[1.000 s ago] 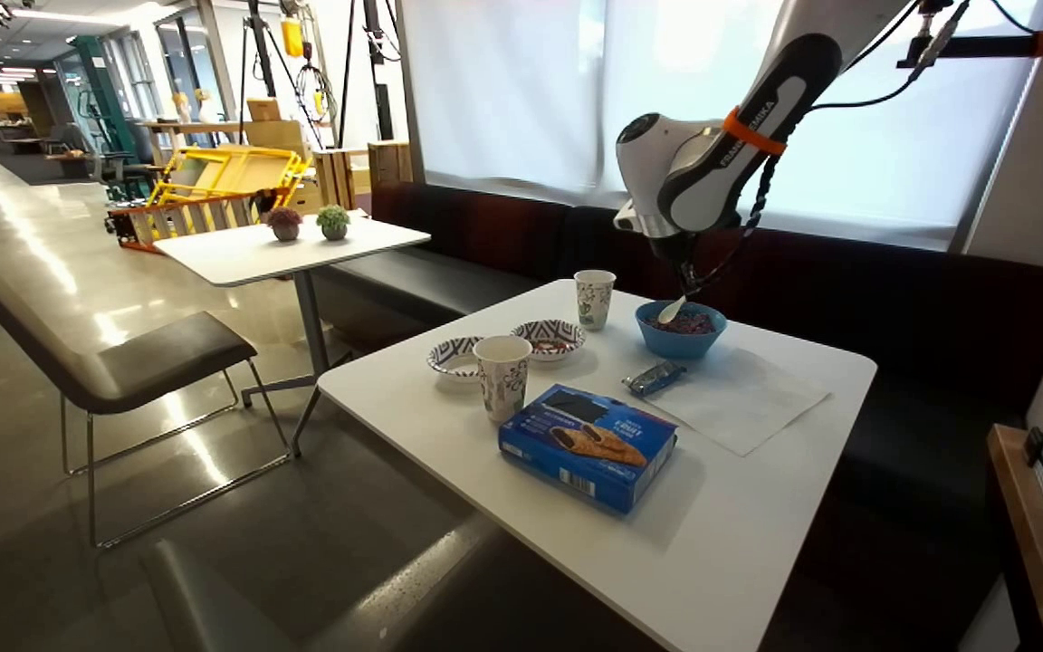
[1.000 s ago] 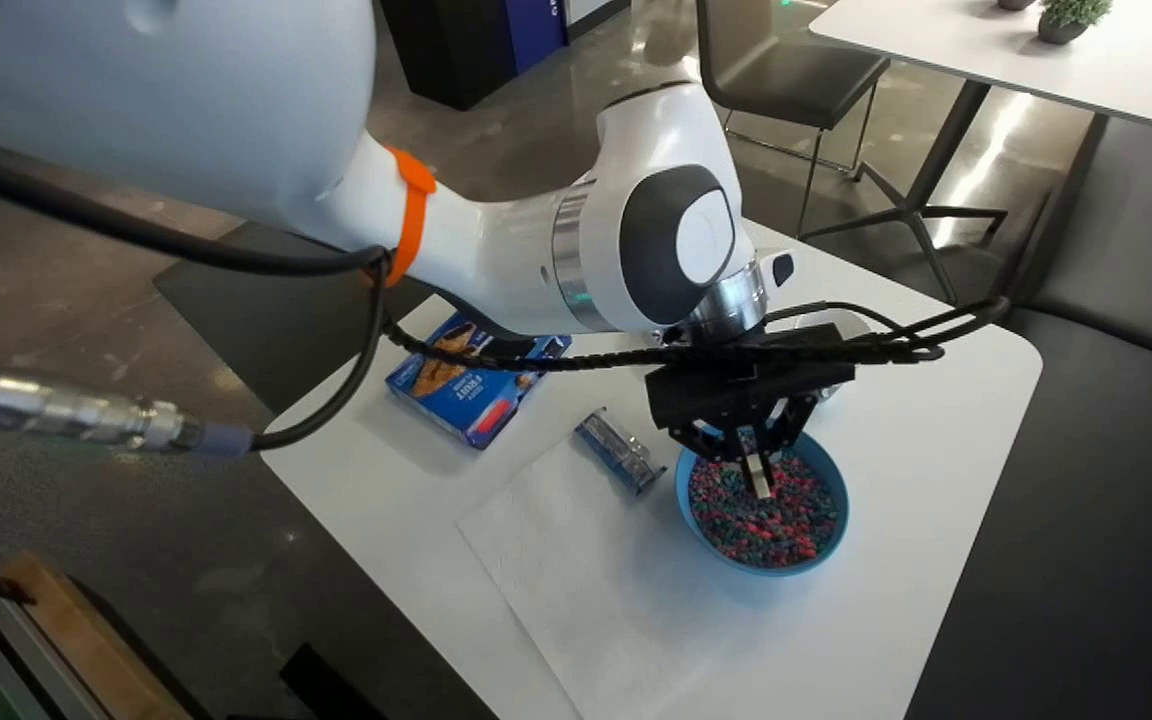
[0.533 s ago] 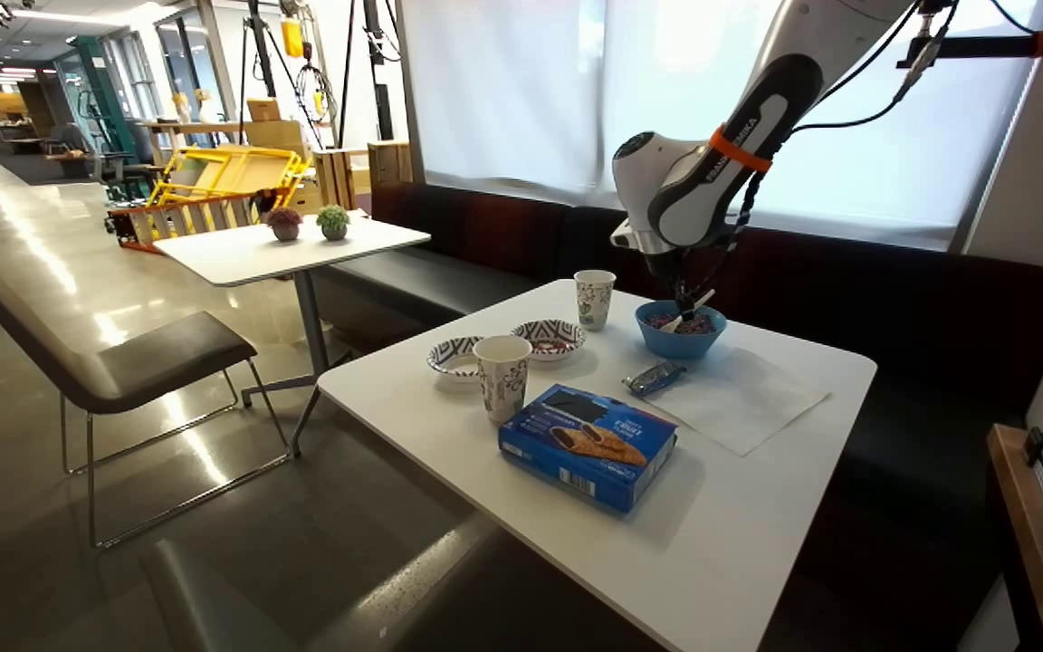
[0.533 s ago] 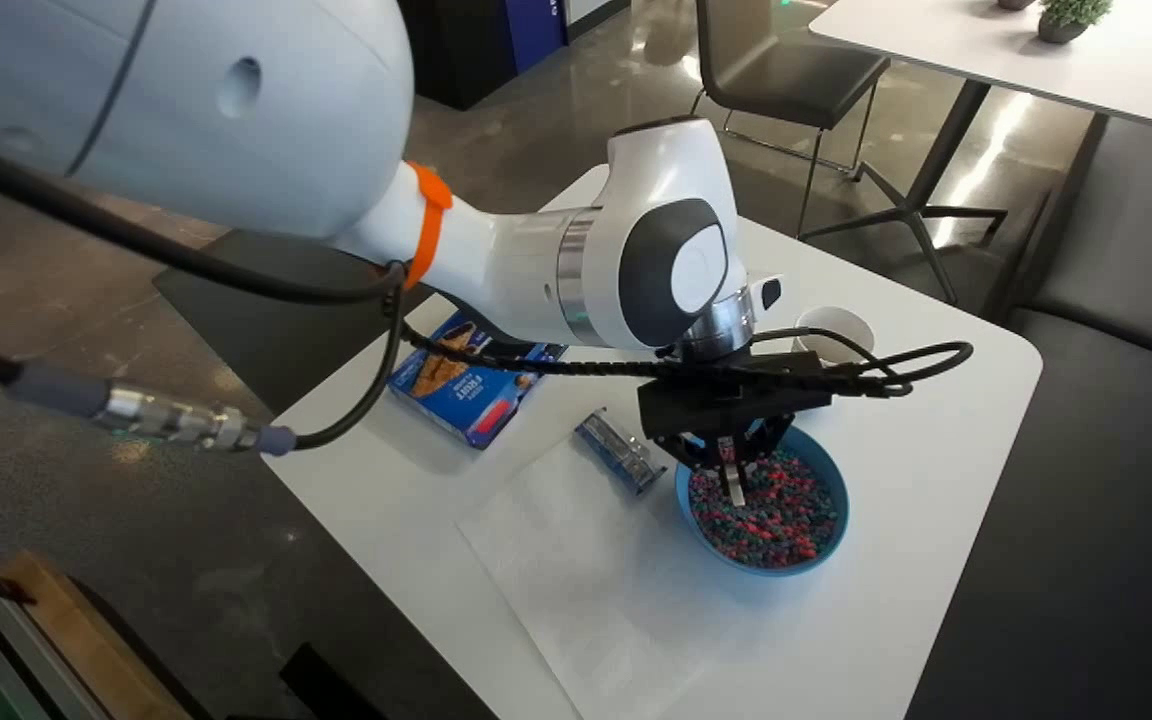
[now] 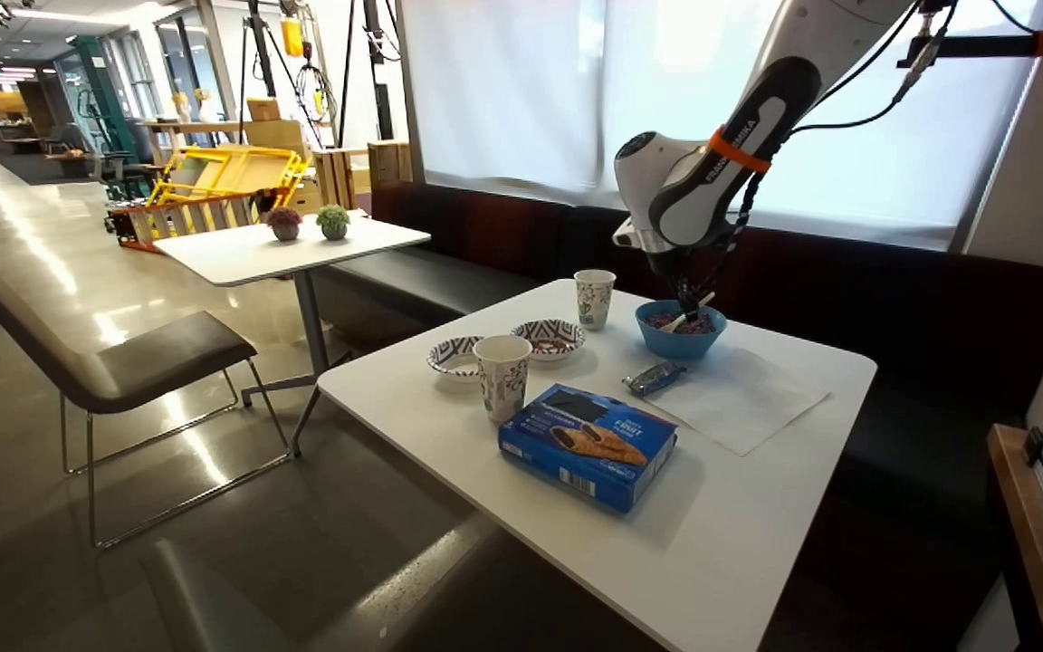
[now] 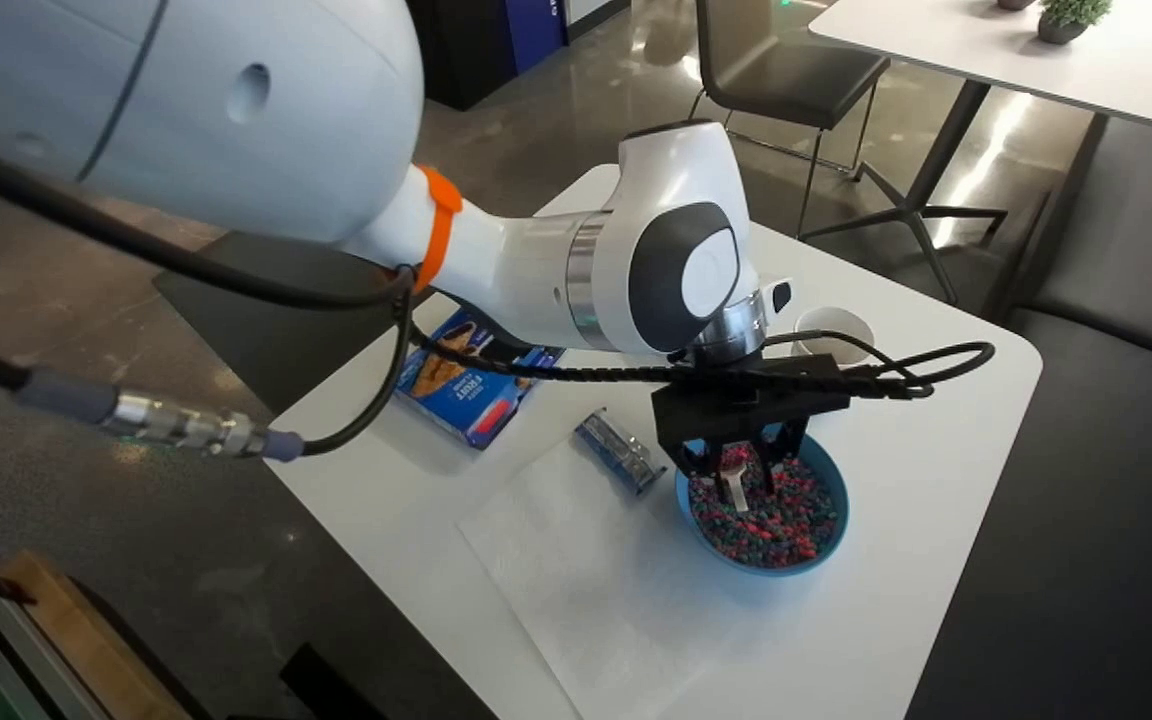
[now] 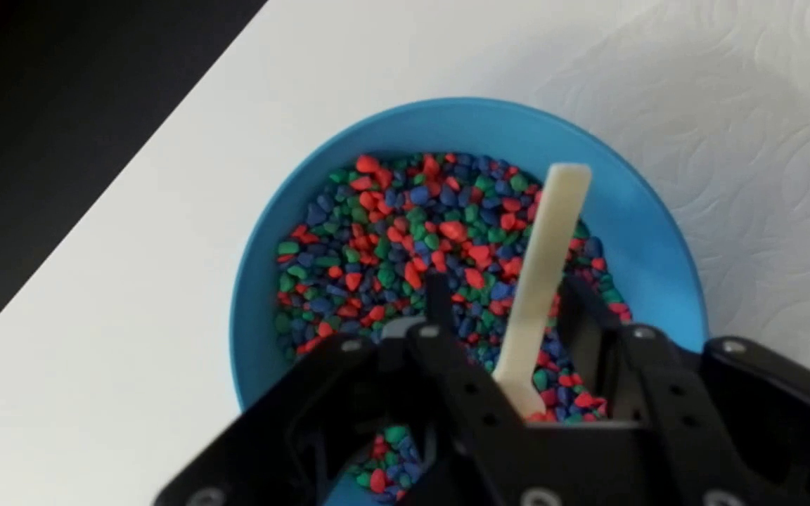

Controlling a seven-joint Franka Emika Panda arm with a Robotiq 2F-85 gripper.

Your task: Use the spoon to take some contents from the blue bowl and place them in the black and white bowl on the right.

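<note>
Ivory-pale and slim, the spoon rests in the blue bowl, its scoop end down among the loose gravel and its handle tipped up. Your end effector is spread and grips nothing: its fingers stand apart on either side of the handle. In the wrist view the handle lies right of the middle of that gap, nearer the right finger; whether it touches, you cannot tell from here. Its long axis runs from the neck on the near side to the square tip on the far side, leaning a little right, so it crosses the line along which the fingers would meet. A slight shift right would probably centre it; otherwise the left finger has to travel further and may twist the spoon as it meets it.

The gravel is pebbly, red, green and dark blue, and should give way easily, so expect the smooth handle to swivel. The bowl is round, with a plain sloping wall, beside an embossed paper towel. In an exterior view, across the smooth white tabletop, a left paper bowl and a right paper bowl carry black-and-white prints; the right one, with reddish bits inside, is likely your target. A crinkled foil packet and a flat cardboard box lie nearer.
</note>
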